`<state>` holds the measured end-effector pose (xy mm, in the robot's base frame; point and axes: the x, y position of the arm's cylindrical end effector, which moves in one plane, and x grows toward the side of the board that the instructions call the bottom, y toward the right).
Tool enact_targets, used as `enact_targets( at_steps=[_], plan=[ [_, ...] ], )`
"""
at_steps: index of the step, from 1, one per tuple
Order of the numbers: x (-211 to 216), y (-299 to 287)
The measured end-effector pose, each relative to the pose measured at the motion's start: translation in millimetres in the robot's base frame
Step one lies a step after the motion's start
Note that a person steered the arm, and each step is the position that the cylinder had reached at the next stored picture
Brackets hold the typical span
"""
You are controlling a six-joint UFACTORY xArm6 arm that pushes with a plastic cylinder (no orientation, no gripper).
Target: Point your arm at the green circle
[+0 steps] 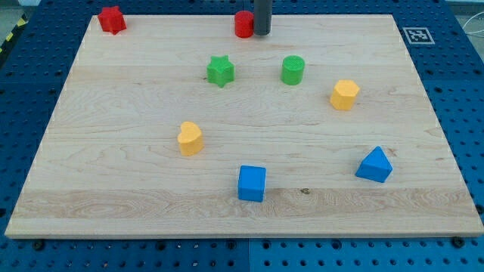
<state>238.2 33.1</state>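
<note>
Lighting: bright, even, overhead | Shadows: short, soft, close under each block, e.g. the blue cube [252, 183] | Glare: none on the pale wooden board [136, 196] | Focus: sharp throughout, slight softness at the view's top | Distortion: board edges converge upward

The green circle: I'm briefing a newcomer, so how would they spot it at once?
Start at my tip at the wooden board's top edge, beside a red cylinder. Just below, slightly right, stands the green circle. Its neighbour on the view's left, the green star, has points; this one is round.

Wooden board [113, 189] (pale) — eight blocks scattered on it.
</note>
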Motion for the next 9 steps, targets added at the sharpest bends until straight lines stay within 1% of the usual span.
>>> enact_targets(
  at_steps=[2,4,8,9],
  plan=[
    [0,8],
    [4,37],
    [21,38],
    [36,39]
  ],
)
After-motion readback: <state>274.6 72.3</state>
